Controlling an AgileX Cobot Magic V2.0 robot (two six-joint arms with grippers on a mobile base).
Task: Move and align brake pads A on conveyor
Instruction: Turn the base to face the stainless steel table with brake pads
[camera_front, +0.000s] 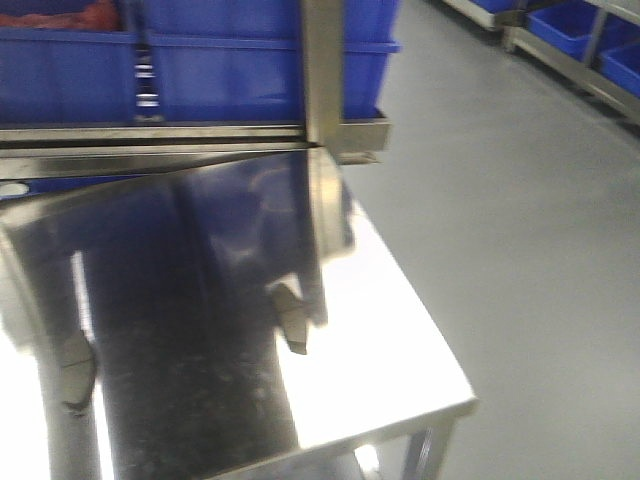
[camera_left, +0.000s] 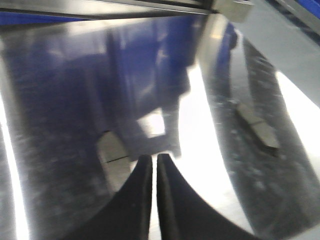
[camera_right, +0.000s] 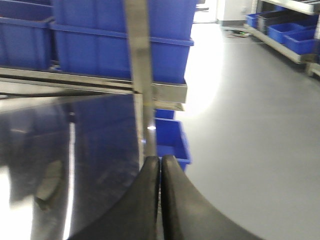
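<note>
Two brake pads A lie flat on the shiny steel table: one pad near the middle, another pad at the left. In the left wrist view one pad lies just left of my left gripper, which is shut and empty above the table. The other pad lies further right. My right gripper is shut and empty, hanging over the table's right edge, with a pad far to its left. The conveyor is out of view. Neither gripper shows in the front view.
Blue plastic crates stand behind a steel rail and upright post at the table's far side. Another blue crate sits on the grey floor under the rail. Shelving with blue bins lines the far right.
</note>
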